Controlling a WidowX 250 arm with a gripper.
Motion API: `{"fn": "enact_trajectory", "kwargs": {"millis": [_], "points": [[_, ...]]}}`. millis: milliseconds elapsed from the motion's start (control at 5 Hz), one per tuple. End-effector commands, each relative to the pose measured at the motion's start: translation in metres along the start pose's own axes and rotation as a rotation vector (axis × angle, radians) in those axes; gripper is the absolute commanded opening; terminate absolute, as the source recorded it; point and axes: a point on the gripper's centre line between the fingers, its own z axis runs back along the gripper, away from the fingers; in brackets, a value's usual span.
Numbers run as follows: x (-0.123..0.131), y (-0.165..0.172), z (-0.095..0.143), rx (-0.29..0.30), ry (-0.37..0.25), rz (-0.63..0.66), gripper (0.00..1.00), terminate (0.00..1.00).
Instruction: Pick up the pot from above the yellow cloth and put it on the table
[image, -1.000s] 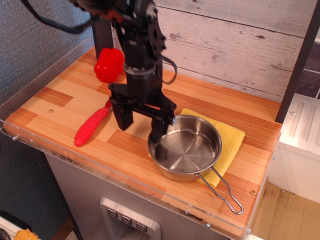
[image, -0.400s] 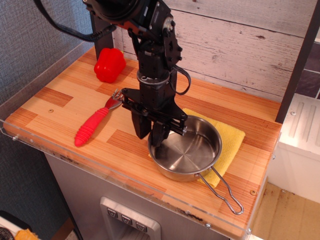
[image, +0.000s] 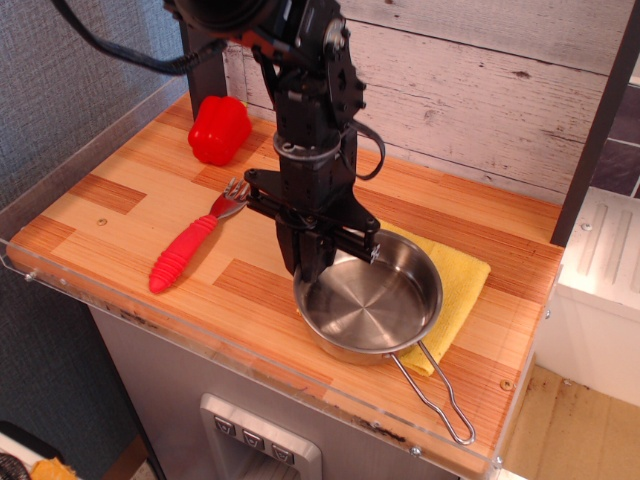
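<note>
The gripper is pointing straight down from the black arm and is clenching the rim of the pot at the pot's nine o'clock side, with its dark fingers standing close together over the steel wall. The pot is sitting slightly tilted, its shiny inside facing up, and its thin wire handle is stretching toward five o'clock, ending near the clear acrylic edge. The pot is lying partly over the yellow cloth, which is showing from beneath it at the one to four o'clock side; whether the pot's base is touching the cloth or hanging just above it cannot be told. The cloth is resting flat on the table, toward its three o'clock end.

At nine o'clock from the gripper, well apart from the pot, a red-handled utensil is lying diagonally on the wood, its metal head close beside the arm. At eleven o'clock, near the back of the table, a red pepper is sitting by the whitewashed plank wall.
</note>
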Motion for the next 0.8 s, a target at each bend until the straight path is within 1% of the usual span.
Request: {"fn": "enact_trajectory", "kwargs": {"millis": [0,200,400,600], "points": [[0.016,-0.001,0.053,-0.169,-0.039,0.114,0.0,0.0],[0.015,0.039,0.071,-0.199,-0.066,0.284,0.0,0.0],[0.012,0.087,0.065,-0.125,-0.045,0.472,0.0,0.0],[0.004,0.131,0.062,-0.017,-0.043,0.578,0.0,0.0]]}}
